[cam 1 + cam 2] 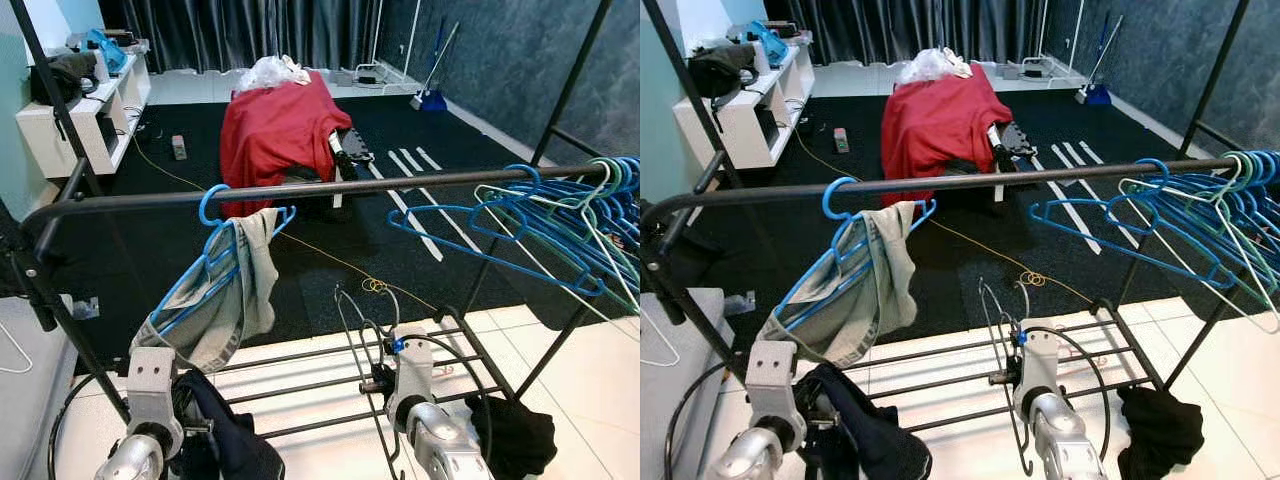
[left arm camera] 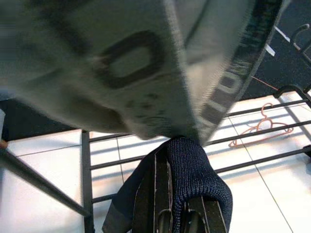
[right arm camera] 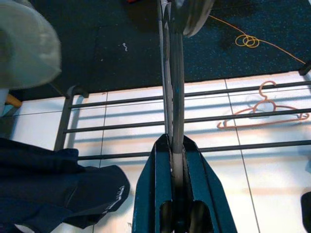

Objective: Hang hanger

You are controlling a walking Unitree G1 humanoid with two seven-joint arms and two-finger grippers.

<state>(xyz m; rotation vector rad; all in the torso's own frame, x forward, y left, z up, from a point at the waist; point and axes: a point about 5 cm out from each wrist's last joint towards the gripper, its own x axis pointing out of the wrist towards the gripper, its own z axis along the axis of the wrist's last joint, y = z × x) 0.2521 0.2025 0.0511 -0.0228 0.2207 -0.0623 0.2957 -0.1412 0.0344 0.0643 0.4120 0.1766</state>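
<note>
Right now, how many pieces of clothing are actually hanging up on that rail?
1: a grey garment on a blue hanger, left on the rail. The left gripper holds a dark garment below; the right gripper holds a grey hanger.

One black rail (image 1: 330, 187) across the rack. One blue hanger (image 1: 215, 255) on it carrying one grey garment (image 1: 235, 290). One crowded bunch of blue and green hangers (image 1: 560, 225) at the right end, too tangled for an exact count. One grey wire hanger (image 3: 171, 82) held low. One orange hanger (image 3: 265, 114) on the floor. Two dark garments: one navy (image 1: 225, 435), one black (image 1: 515, 435). One red-draped heap (image 1: 280, 130) behind.
</note>
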